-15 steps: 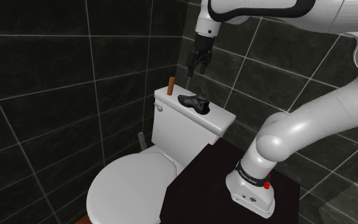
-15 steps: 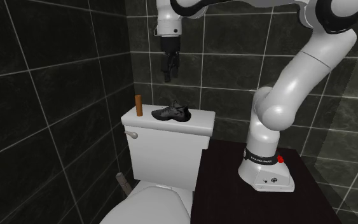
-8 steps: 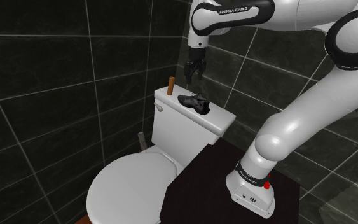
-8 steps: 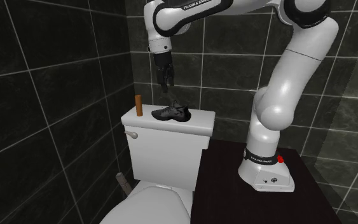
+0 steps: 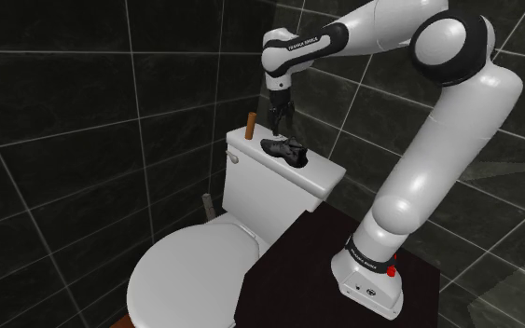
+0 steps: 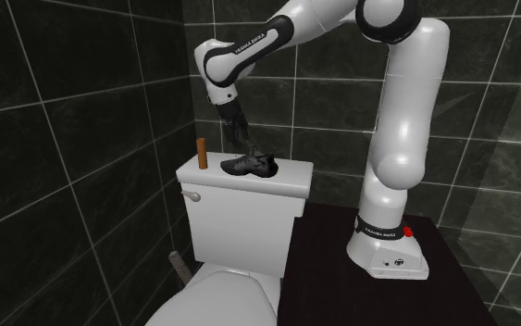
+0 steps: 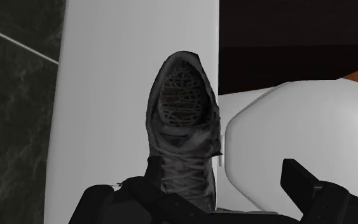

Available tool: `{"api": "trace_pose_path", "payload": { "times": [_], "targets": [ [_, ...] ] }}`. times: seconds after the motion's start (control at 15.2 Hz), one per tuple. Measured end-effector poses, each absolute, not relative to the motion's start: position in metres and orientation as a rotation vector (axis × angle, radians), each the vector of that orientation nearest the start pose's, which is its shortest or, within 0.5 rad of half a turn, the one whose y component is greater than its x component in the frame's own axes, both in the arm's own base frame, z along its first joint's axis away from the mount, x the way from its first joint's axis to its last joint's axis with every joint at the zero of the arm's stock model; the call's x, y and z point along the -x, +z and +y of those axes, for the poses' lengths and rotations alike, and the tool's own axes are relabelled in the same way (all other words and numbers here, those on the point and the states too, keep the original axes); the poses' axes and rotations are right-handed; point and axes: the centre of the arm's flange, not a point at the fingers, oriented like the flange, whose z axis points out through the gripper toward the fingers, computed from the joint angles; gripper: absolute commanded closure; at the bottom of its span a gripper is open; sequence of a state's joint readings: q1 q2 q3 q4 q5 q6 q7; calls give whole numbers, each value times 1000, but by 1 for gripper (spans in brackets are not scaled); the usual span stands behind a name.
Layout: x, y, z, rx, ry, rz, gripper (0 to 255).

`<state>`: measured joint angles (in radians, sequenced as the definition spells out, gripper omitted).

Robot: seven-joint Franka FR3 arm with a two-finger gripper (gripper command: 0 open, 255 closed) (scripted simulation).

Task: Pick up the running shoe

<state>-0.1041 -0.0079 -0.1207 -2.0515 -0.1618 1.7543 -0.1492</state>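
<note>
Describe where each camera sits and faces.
Shoulder view: beside the stand, looking down at toilet tank and shoe; arm shows.
Second exterior view: before the toilet, facing the tiled wall; arm and stand show.
Wrist view: rides the pincer, looking down on the shoe; its open fingers show.
All three share the shoe on the tank.

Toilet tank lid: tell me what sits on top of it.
A dark running shoe lies on the tank lid, and a brown upright cylinder stands at one end. The lid beneath the shoe is hidden.
</note>
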Motion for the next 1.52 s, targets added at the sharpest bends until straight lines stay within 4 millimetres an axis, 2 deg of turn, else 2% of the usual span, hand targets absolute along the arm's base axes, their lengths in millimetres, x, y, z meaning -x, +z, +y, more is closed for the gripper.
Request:
{"api": "trace_pose_path", "payload": {
  "times": [0.26, 0.73, 0.79, 1.52],
  "targets": [
    [-515, 389, -155, 3204, 606, 24, 0],
    [-517, 352, -158, 3205, 618, 21, 0],
    [-517, 349, -158, 3205, 618, 22, 255],
    [-517, 350, -158, 3205, 616, 21, 255]
  ]
}}
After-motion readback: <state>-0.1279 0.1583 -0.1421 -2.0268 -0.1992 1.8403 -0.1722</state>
